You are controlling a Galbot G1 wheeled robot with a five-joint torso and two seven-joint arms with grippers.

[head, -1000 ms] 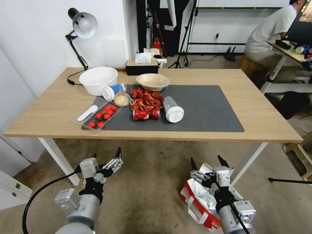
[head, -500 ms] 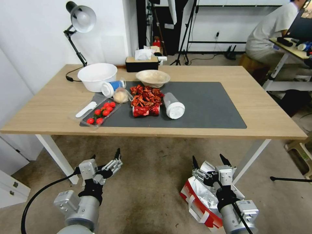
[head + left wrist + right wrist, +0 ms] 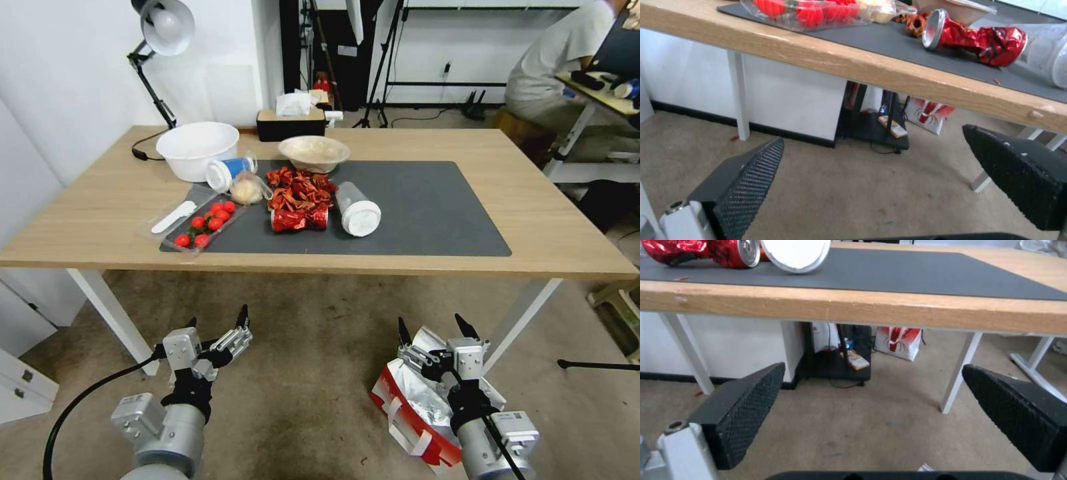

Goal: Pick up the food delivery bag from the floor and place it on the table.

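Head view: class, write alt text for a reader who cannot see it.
The food delivery bag stands on the floor beneath the open right gripper. The open left gripper hangs over bare floor before the table.

Head camera looks down from high across the table (image 3: 100, 220) toward the far wall; both low wrist cameras face forward under its near edge, sharing the floor (image 3: 853, 426).
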